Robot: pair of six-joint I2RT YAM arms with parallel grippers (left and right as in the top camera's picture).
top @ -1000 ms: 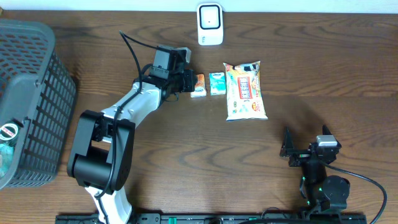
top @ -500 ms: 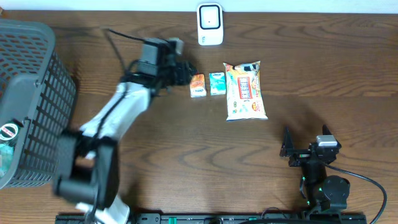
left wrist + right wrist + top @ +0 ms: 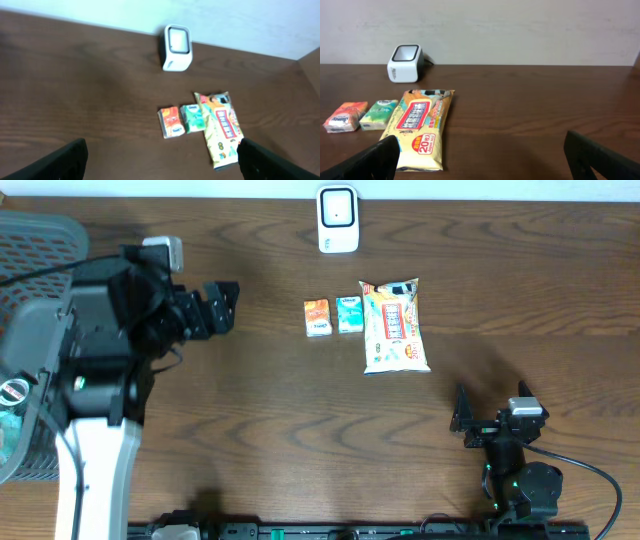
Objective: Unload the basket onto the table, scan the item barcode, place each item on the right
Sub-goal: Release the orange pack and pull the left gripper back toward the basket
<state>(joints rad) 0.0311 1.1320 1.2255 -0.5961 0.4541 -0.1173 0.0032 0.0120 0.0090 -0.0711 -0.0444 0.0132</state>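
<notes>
Three items lie in a row on the wooden table: a small orange packet (image 3: 317, 317) (image 3: 171, 121), a small green packet (image 3: 348, 314) (image 3: 192, 117), and a yellow wipes pack (image 3: 394, 326) (image 3: 420, 127). The white barcode scanner (image 3: 338, 219) (image 3: 177, 48) (image 3: 405, 62) stands at the back edge behind them. My left gripper (image 3: 226, 305) (image 3: 162, 150) hangs open and empty well left of the orange packet, raised above the table. Near the front right, my right gripper (image 3: 492, 410) (image 3: 480, 150) is open and holds nothing, with the wipes pack just ahead to its left.
A dark mesh basket (image 3: 40, 350) fills the left edge of the table, with some goods (image 3: 10, 410) inside at its lower left. The left arm's body stands beside it. A pale wall runs behind the scanner.
The left gripper moved off the orange packet and then opened, leaving it beside the green one. The left arm swung away to the left toward the basket and rose. The right arm stayed still.
</notes>
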